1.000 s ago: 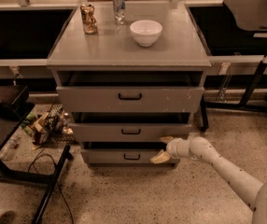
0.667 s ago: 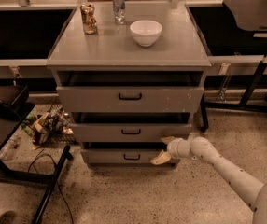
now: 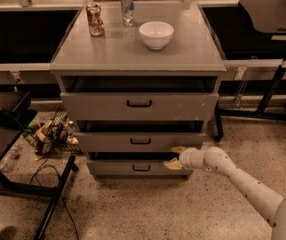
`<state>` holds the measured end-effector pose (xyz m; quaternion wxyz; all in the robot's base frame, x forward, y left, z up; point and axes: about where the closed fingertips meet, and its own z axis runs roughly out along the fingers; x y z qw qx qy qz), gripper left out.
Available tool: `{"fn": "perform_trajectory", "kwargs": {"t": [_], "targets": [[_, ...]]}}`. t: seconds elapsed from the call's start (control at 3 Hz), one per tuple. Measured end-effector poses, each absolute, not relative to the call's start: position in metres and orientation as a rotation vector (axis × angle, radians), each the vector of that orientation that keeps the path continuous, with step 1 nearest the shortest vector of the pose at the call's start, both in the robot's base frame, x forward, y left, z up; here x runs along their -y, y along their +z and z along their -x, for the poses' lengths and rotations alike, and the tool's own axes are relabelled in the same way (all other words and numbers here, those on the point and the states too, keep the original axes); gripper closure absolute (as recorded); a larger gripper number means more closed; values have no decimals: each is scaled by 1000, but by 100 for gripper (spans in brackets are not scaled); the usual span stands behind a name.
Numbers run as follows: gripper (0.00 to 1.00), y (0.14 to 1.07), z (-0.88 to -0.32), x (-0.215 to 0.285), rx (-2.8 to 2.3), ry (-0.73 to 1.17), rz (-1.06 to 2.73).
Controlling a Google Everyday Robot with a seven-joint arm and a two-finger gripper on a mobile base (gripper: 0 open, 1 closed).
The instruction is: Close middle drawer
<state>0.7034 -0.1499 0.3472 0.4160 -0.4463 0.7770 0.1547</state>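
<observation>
The middle drawer (image 3: 140,141) is a grey metal drawer with a small black handle at its centre. It stands a little way out of the grey cabinet (image 3: 133,54), with a dark gap above its front. My gripper (image 3: 175,157) is at the right end of the drawer's front, by its lower edge. Its two tan fingers (image 3: 178,149) are spread apart, one against the front panel and one lower, near the bottom drawer. It holds nothing. My white arm (image 3: 243,184) reaches in from the lower right.
The top drawer (image 3: 139,104) with white chip marks and the bottom drawer (image 3: 140,168) also stand slightly out. A white bowl (image 3: 156,34), a can (image 3: 127,6) and a brown can (image 3: 95,20) sit on top. A black stand (image 3: 13,149), cables and clutter lie at the left.
</observation>
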Motion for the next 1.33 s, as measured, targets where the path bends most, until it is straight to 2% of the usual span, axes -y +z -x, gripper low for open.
{"fn": "perform_trajectory", "kwargs": {"t": [0.33, 0.67, 1.0, 1.33], "targets": [[65, 365, -682, 154, -1968, 370, 1187], [88, 392, -628, 183, -2096, 310, 1350], [100, 418, -559, 198, -2289, 296, 1513], [100, 460, -494, 222, -2487, 226, 1552]]}}
